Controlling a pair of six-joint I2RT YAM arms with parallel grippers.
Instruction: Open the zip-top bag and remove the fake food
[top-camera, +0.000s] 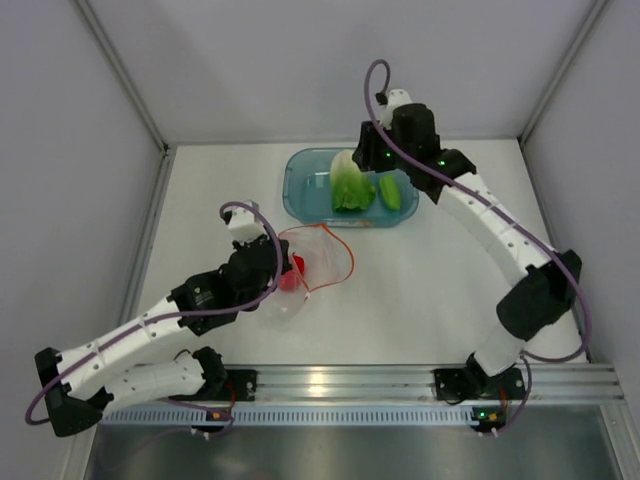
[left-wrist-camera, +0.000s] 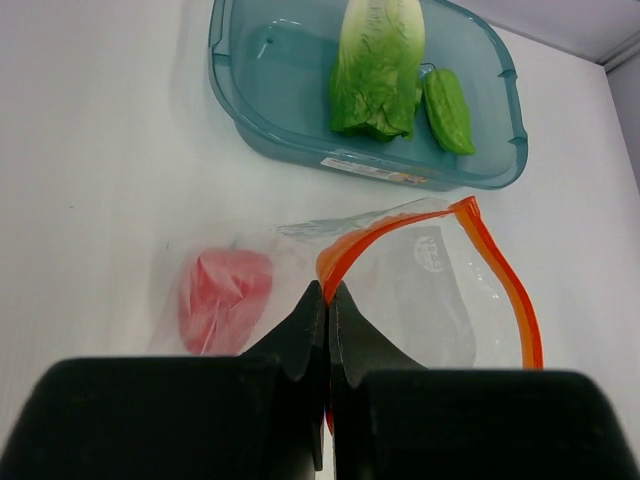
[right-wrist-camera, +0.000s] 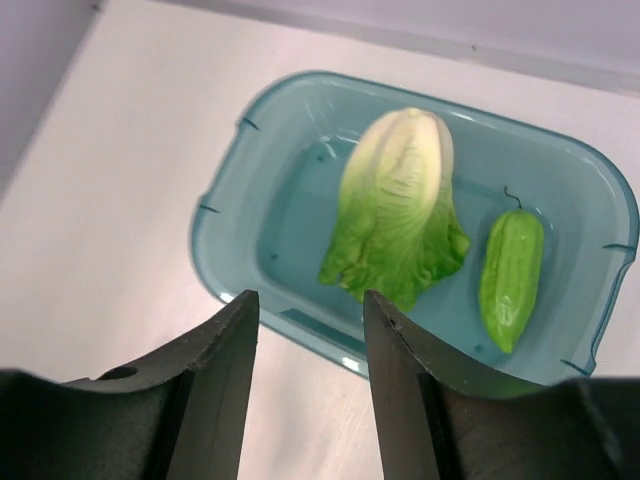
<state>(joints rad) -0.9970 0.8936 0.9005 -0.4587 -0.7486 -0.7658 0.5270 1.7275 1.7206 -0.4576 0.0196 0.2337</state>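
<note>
The zip-top bag (left-wrist-camera: 430, 290) lies crinkled on the white table, its mouth gaping and its orange-red zip strip (left-wrist-camera: 500, 270) curving in an arc. My left gripper (left-wrist-camera: 328, 288) is shut on that strip at its near corner. A red pepper (left-wrist-camera: 225, 298) shows blurred through the plastic, still inside the bag (top-camera: 318, 262). The pale-green cabbage (right-wrist-camera: 400, 200) and the small green cucumber (right-wrist-camera: 512, 275) lie side by side in the teal bin (right-wrist-camera: 215, 235). My right gripper (right-wrist-camera: 310, 300) hangs open above the bin with nothing between its fingers.
The teal bin (top-camera: 298, 195) stands at the back middle of the table, just beyond the bag. Grey walls close in the table at the left, back and right. An aluminium rail (top-camera: 340, 380) runs along the near edge by the arm bases.
</note>
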